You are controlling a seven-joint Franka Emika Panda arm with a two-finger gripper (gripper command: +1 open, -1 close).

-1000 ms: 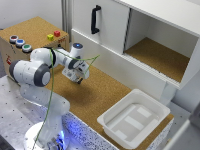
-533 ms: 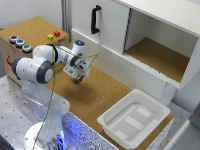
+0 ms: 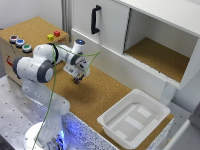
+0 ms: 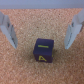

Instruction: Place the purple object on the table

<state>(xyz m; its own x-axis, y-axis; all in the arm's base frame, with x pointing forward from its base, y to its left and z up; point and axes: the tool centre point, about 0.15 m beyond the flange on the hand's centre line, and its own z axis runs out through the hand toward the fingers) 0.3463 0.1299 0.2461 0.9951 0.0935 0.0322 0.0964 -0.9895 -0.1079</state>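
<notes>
The fingers (image 4: 39, 34) stand wide open, holding nothing; in the wrist view one pale finger (image 4: 9, 30) and the other (image 4: 73, 29) flank a gap much wider than the purple block (image 4: 44, 51) and touch neither it nor each other. The purple block, a small dark purple cube, rests on the cork-topped counter (image 3: 100, 95), out from under the fingertips and centred between the two fingers. It carries yellow markings: a short bar on its upper face and a triangle-like sign on its side face, too blurred to read as a letter.

In the exterior view the fingers (image 3: 77, 78) hang just above the counter, in front of the white cabinet (image 3: 110, 27) with the black handle (image 3: 95, 20); the block is too small to make out there. A white tray (image 3: 134, 120) sits well apart toward the exterior view's right. On the raised cork-topped box (image 3: 30, 32) lie a yellow block (image 3: 50, 37), a red block (image 3: 57, 33) and round buttons (image 3: 20, 43). No brand name is legible anywhere.
</notes>
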